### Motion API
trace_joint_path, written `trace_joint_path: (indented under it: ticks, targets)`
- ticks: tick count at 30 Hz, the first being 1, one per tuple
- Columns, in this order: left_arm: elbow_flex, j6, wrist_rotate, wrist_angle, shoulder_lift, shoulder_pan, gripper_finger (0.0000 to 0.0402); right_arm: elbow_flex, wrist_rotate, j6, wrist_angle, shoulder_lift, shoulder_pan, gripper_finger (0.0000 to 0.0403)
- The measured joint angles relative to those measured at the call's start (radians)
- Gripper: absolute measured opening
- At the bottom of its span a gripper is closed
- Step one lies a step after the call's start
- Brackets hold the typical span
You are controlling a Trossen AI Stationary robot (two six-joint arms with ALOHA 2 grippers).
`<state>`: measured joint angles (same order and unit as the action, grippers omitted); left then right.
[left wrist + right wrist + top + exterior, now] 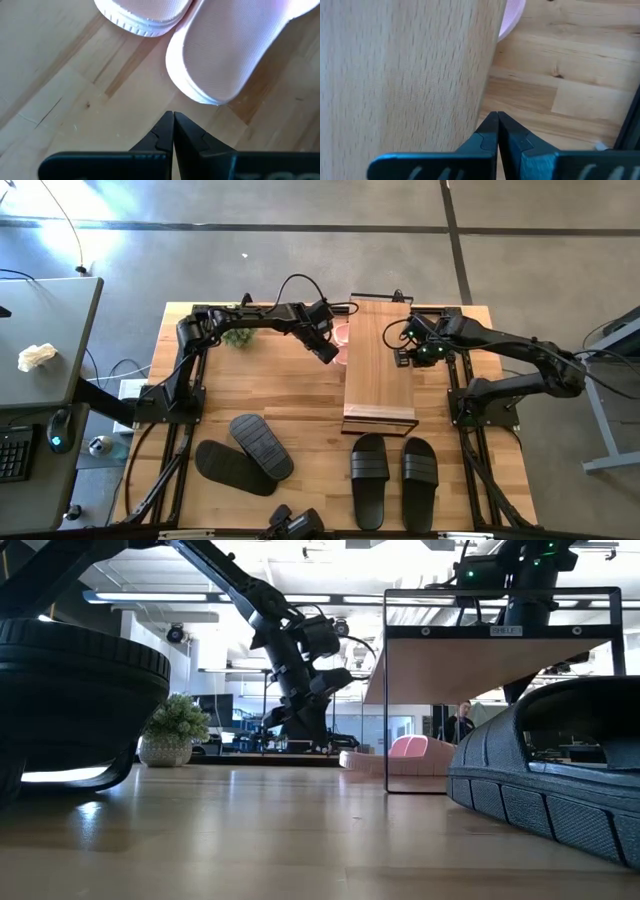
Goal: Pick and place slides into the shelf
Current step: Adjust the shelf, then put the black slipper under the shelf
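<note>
Hovering just over the counter (300, 405), the left end effector (328, 352) has its two dark fingers (165, 132) pressed together with nothing between them. Right ahead of its tips lie the pale pink slides (225, 55), both resting flat on the wood, side by side and nearly touching each other; from above, they peek out from the left edge of the shelf (380, 360), partly tucked beneath its plank top. The tips point toward the nearer pink one and stop just short of it, not touching.

The right end effector (418, 352) hangs above the right edge of the shelf, fingers likewise pressed together and holding nothing. Directly ahead of it runs the light-wood plank, with a sliver of pink showing past the board's edge on the counter below.

Well away from both end effectors, at the near end of the counter, sit the black slides: one pair (245, 455) upside down with ridged soles showing, one overlapping the other, on the left arm's side; the other pair (393, 475) upright with ribbed straps up, side by side, just past the shelf's near end.

A small label (505, 630) sits on the shelf's front rail in the low view, too small to read. A potted plant (175, 730) stands behind the left arm.
</note>
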<state>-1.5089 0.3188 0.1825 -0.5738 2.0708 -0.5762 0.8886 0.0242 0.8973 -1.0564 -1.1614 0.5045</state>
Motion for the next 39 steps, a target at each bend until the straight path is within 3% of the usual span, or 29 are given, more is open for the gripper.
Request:
trace_joint_path:
  ticks: [13,26,33,36,39]
  targets:
    - [0.000,-0.034,-0.005,-0.087,-0.077,0.000,0.0000,0.001,-0.055,-0.011,-0.097,0.040,0.000,0.0000]
    - [0.000,-0.104,-0.037,-0.245,-0.348,0.043,0.0000,0.001,-0.063,0.047,-0.152,0.314,-0.001,0.0000]
    - [0.000,-0.131,-0.037,-0.359,-0.509,0.174,0.0000,0.001,0.073,-0.013,-0.126,0.463,-0.001,0.0000]
    - [0.000,-0.079,-0.046,-0.391,-0.562,0.281,0.0000,0.001,0.123,-0.052,-0.108,0.515,-0.001,0.0000]
    - [0.000,0.005,-0.140,-0.395,-0.600,0.427,0.0000,0.001,0.149,-0.109,-0.098,0.559,-0.001,0.0000]
